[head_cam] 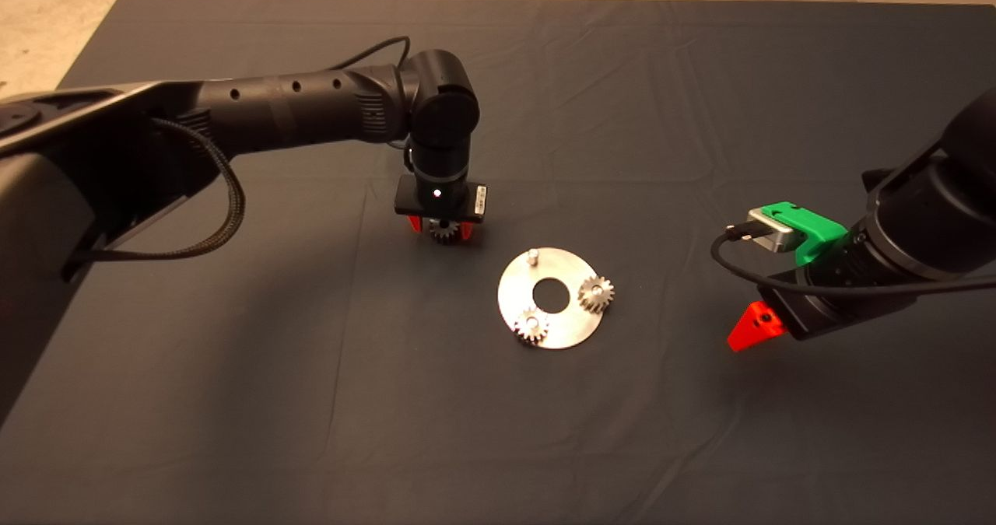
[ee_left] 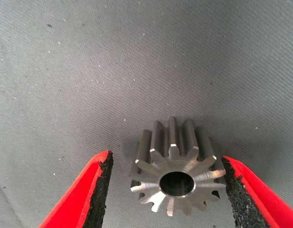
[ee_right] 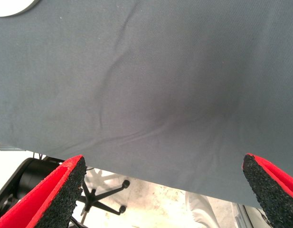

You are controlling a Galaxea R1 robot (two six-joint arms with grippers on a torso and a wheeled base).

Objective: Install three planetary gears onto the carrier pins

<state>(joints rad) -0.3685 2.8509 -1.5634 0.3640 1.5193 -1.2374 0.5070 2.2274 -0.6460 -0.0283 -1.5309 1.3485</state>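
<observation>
A gear (ee_left: 177,171) is being framed by the left claw's (head_cam: 443,229) spread fingers. Two gears (head_cam: 596,294) are being held on the disc's (head_cam: 572,330) pins. The right claw (head_cam: 753,330) is being kept wide open.

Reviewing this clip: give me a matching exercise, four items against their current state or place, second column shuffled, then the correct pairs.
Column one:
1. third planetary gear
2. bare carrier pin
3. right gripper
4. two planetary gears

Column two:
A. open, away from the disc
B. seated on pins
C. between the left gripper's fingers
D. carries no gear

Pairs: 1-C, 2-D, 3-A, 4-B
</observation>
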